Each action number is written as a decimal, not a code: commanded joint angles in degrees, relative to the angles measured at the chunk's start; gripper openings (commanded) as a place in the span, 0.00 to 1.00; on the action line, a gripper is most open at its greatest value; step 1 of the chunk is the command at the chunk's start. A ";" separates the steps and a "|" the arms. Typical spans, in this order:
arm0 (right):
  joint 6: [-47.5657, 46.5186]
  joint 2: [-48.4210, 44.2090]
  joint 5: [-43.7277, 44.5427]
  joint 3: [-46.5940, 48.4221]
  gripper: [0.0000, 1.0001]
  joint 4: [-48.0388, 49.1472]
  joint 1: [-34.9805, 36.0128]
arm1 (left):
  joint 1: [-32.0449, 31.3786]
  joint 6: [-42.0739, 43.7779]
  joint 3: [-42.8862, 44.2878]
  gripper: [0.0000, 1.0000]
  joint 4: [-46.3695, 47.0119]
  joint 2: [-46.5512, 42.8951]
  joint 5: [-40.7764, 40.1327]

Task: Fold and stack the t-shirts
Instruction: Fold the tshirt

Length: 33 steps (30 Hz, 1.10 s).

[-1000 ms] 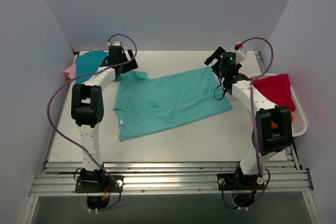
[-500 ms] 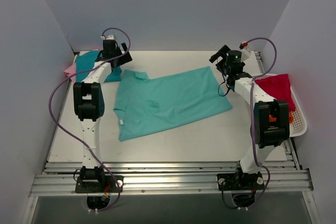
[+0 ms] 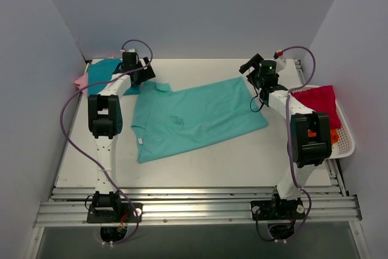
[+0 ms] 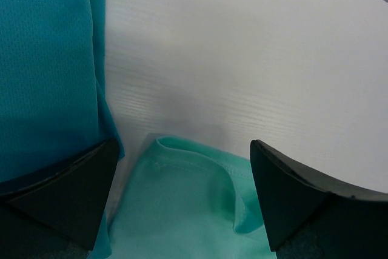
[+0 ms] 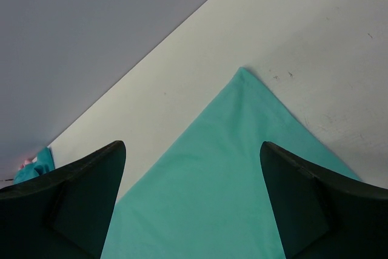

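Observation:
A mint-green t-shirt [image 3: 194, 118] lies spread flat on the white table. My left gripper [image 3: 143, 72] is open above its far left sleeve corner [image 4: 188, 192], fingers either side, not touching. My right gripper [image 3: 250, 67] is open above its far right corner [image 5: 242, 150]. A darker teal t-shirt [image 3: 104, 74] lies folded at the far left on a pink t-shirt [image 3: 80, 81]; the teal one also shows in the left wrist view [image 4: 45, 65]. A crimson t-shirt [image 3: 319, 102] lies in the basket. An orange one is in view beside it.
A white slotted basket [image 3: 344, 139] stands at the table's right edge. Grey walls close in the back and both sides. Metal rails [image 3: 194, 201] run along the near edge.
Both grippers have shifted slightly at the far edge; the left one moved back toward the mint shirt's sleeve corner. The shirts have not moved.

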 commanded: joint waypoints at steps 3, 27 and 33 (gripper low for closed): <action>0.62 -0.36 -0.59 -1.13 0.88 2.39 -0.28 | -0.78 -2.19 1.89 1.00 -3.45 0.23 2.91; 1.06 0.78 -0.33 -3.24 0.88 3.18 -0.20 | -3.07 -3.78 -4.18 0.44 -3.11 -2.41 -1.57; 1.14 1.83 -0.33 -2.89 0.88 3.19 -0.02 | -3.07 -3.95 -3.83 0.19 -3.11 -2.32 -1.93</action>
